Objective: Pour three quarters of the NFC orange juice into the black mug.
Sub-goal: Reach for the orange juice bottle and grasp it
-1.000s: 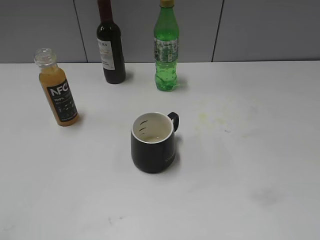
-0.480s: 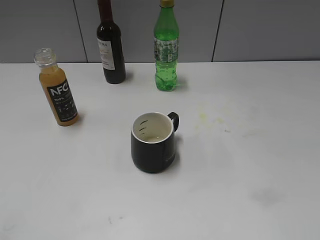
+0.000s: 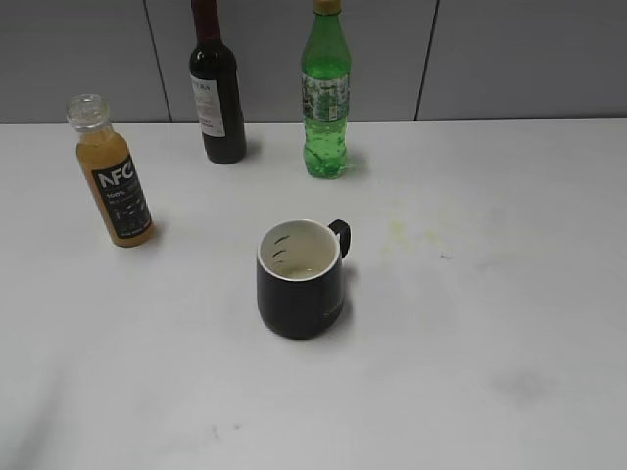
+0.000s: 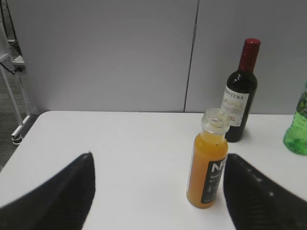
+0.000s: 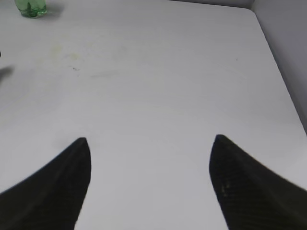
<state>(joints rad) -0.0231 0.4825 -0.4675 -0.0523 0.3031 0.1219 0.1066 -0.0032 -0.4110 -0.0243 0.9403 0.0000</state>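
The NFC orange juice bottle (image 3: 110, 176) stands upright and capless at the left of the white table, nearly full. It also shows in the left wrist view (image 4: 207, 165), just ahead of my left gripper (image 4: 158, 158) and near its right finger. The left gripper is open and empty. The black mug (image 3: 299, 279) stands in the middle of the table, handle to the back right, its white inside nearly empty. My right gripper (image 5: 149, 143) is open and empty over bare table at the right. Neither gripper shows in the exterior view.
A tall dark wine bottle (image 3: 217, 93) and a green soda bottle (image 3: 325, 98) stand at the back near the grey wall. The wine bottle (image 4: 241, 93) also shows in the left wrist view. Faint yellowish stains (image 3: 411, 233) mark the table right of the mug.
A faint shadow has appeared at the lower left edge of the table in the exterior view. The bottles and the mug have not moved.
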